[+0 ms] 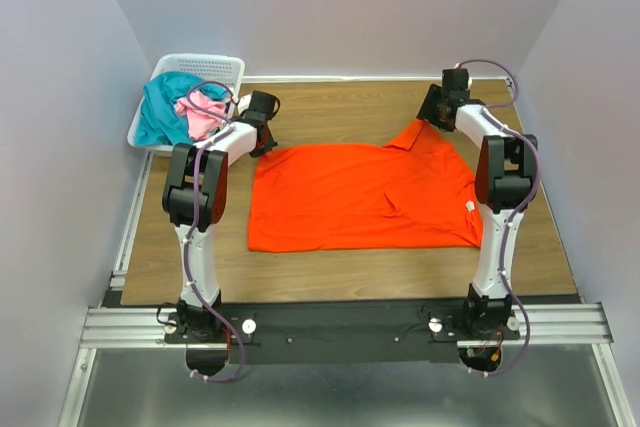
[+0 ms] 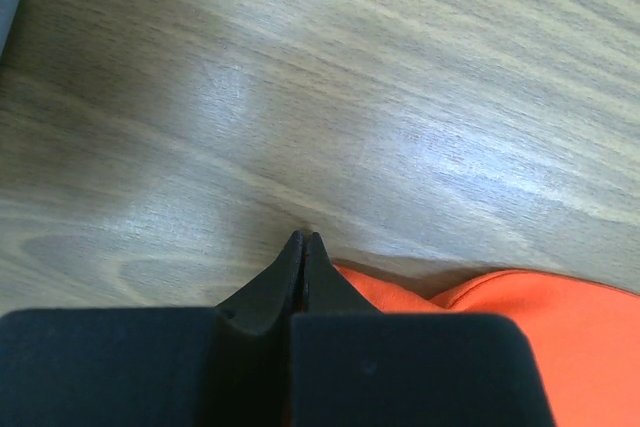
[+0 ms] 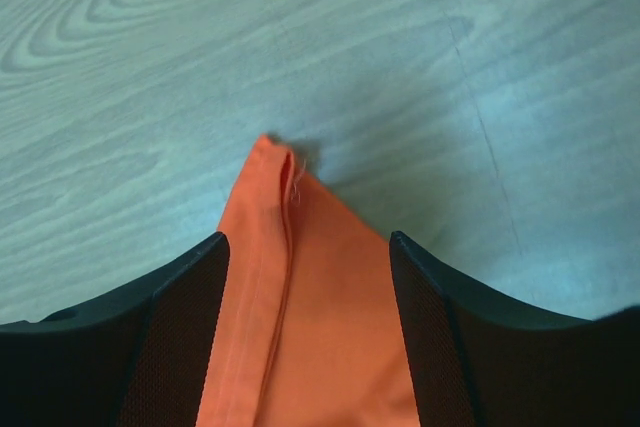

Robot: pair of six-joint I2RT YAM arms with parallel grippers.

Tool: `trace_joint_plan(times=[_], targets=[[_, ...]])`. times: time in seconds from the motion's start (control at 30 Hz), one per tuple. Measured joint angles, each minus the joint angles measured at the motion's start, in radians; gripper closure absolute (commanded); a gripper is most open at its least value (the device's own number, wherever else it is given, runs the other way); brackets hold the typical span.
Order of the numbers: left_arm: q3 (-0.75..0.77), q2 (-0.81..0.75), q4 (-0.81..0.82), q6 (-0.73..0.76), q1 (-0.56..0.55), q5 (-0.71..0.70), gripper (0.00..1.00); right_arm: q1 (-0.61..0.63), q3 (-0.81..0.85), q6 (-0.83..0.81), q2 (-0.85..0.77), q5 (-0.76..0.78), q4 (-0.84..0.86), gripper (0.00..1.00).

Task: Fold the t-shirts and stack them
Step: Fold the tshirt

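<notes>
The orange t-shirt [image 1: 360, 197] lies spread flat on the wooden table, collar toward the right. My left gripper [image 1: 266, 139] is at its far left corner; in the left wrist view the gripper [image 2: 302, 237] is shut, with orange cloth [image 2: 560, 337] beside and just between the jaws. My right gripper [image 1: 428, 115] is at the far right sleeve tip; in the right wrist view it [image 3: 308, 239] is open, with the orange sleeve point [image 3: 320, 327] lying between the fingers. The teal t-shirt [image 1: 160, 115] and the pink t-shirt [image 1: 203, 113] are bunched in the basket.
A white slatted basket [image 1: 222, 68] stands at the table's far left corner, just beyond the left gripper. Grey walls close in the table on three sides. A black rail runs along the near edge by the arm bases.
</notes>
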Motion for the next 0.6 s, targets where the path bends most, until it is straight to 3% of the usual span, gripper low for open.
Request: trace_joint_plan(times=[0.2,0.4,0.43,0.53,0.6], targets=[[0.000,0.000,0.000,0.000,0.000,0.006,1.00,0.000,0.113,0.000,0.107,-0.013,0.003,0.43],[0.000,0.000,0.001,0.000,0.000,0.012,1.00,0.006,0.166,0.001,0.153,-0.035,0.006,0.71],[0.000,0.000,0.001,0.000,0.000,0.012,1.00,0.008,0.167,0.002,0.153,-0.042,0.006,0.81],[0.000,0.000,0.001,0.000,0.000,0.013,1.00,0.014,0.169,0.000,0.153,-0.045,0.007,0.99],[0.000,0.000,0.001,0.000,0.000,0.013,1.00,0.021,0.169,-0.005,0.153,-0.044,0.007,0.99]])
